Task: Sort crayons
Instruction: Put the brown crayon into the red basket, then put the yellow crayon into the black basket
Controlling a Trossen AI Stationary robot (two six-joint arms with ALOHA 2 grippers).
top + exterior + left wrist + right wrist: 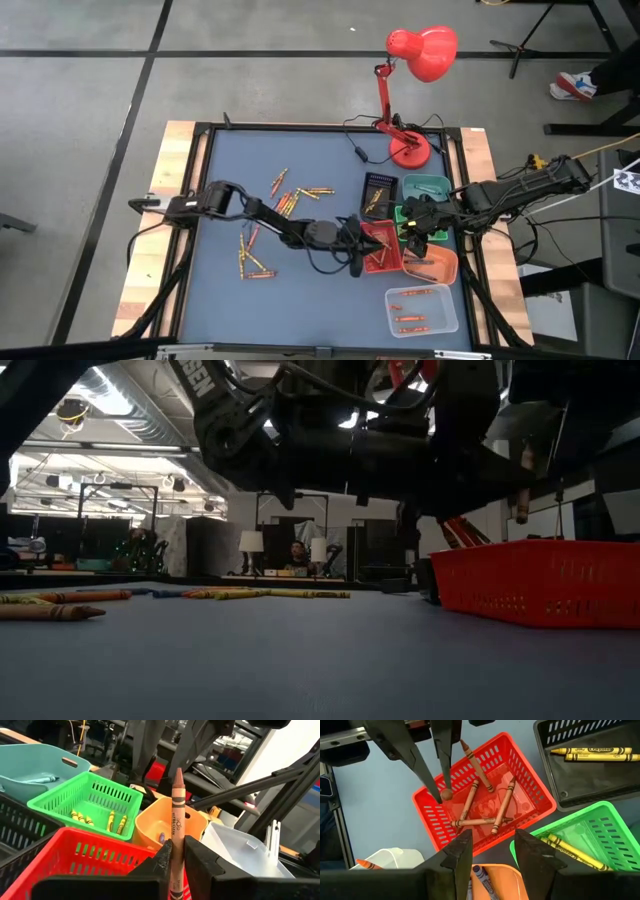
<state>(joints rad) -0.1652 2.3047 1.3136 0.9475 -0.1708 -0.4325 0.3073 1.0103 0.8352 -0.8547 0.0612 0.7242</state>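
Dropping a brown crayon (176,827) into the red basket (532,787) near the table's (230,290) right edge: left gripper (175,860) fingers loosely around it, upright; next, opening fully; right gripper (492,851) open, waiting above.

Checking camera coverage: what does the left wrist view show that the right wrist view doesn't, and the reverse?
Only left wrist: the teal tray with a blue crayon, and the label on the upright crayon at the left claw.
Only right wrist: the yellow crayons in the black tray, and the brown crayons lying in the red basket.
Both: red basket, green basket, orange tray, black tray.
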